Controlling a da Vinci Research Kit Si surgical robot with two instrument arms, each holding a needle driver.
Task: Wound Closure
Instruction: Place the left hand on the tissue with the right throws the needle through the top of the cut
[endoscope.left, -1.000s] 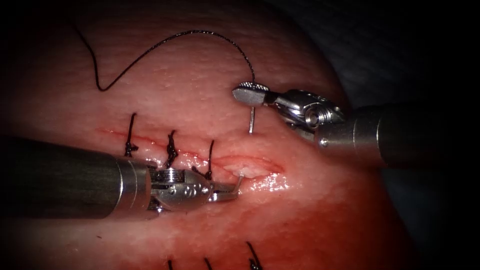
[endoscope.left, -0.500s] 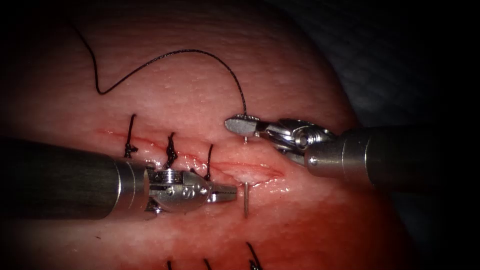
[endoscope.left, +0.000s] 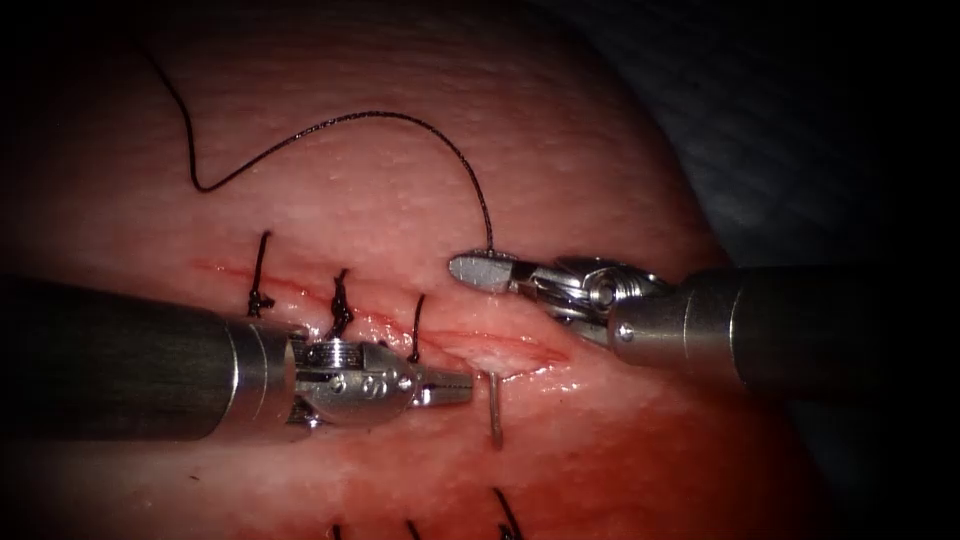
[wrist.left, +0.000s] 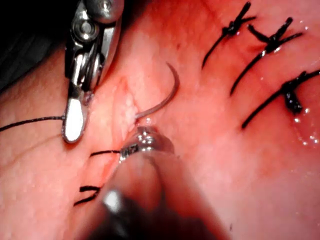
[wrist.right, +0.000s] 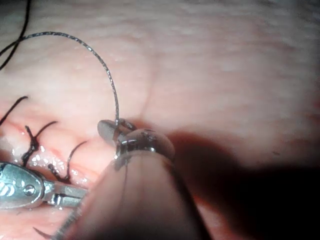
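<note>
The tissue (endoscope.left: 420, 190) carries a cut (endoscope.left: 505, 345) whose right end gapes. My right tool (endoscope.left: 470, 268) lies low on the far edge of that gap, jaws shut on the needle's tail end, where the black thread (endoscope.left: 330, 125) joins. The needle (endoscope.left: 494, 410) passes through the tissue, and its pointed part sticks out of the near edge. In the left wrist view the needle (wrist.left: 167, 95) curves free of the tissue. My left tool (endoscope.left: 462, 388) rests just left of the emerged needle, jaws shut on nothing. The right wrist view shows the right tool (wrist.right: 111, 131) with the thread (wrist.right: 100, 57).
Three tied stitches (endoscope.left: 340, 300) close the cut's left part, beside the left tool's wrist. Cut thread ends (endoscope.left: 505, 510) of another row stand near the front edge. Red fluid (endoscope.left: 600, 440) wets the near tissue. The thread loops far back to the left.
My right tool came down onto the tissue and drove the needle through. The point came out of the near edge and now sticks out further. The left jaws left the cut's edge.
</note>
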